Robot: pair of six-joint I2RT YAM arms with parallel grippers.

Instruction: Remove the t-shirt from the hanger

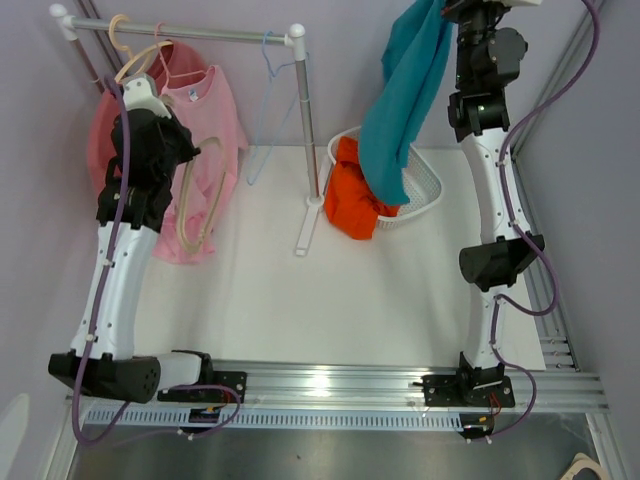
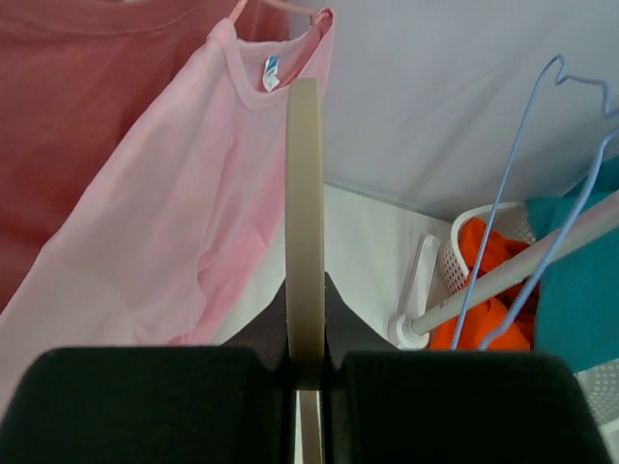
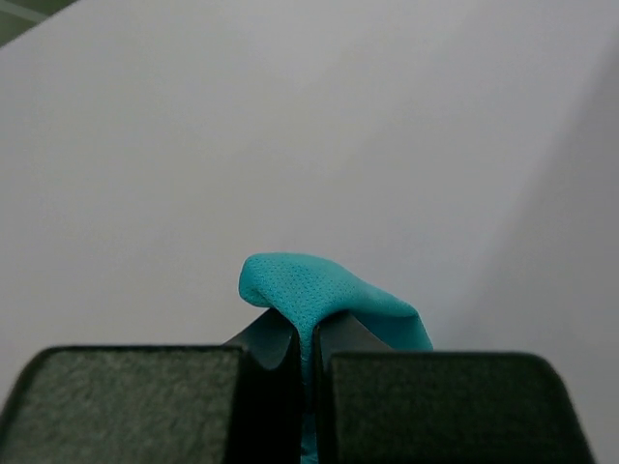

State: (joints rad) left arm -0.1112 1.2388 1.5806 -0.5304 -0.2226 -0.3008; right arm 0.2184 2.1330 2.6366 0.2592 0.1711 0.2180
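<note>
The right tool [image 3: 308,350] is pinched shut on a fold of the teal t-shirt [image 3: 319,290], a finely pitted knit that drapes limply at the overhead view's upper right, above a white lattice basket [image 1: 428,190] of crumpled orange cloth [image 1: 355,200]. The left tool [image 2: 307,377] clamps the smooth, flat beige hanger [image 2: 305,193], beside a soft pink t-shirt [image 2: 193,222].

The teal t-shirt [image 1: 400,100] hangs from my right fingers [image 3: 145,401] over the white mesh basket [image 1: 428,182] at the table's [image 1: 300,300] far-right corner.
</note>
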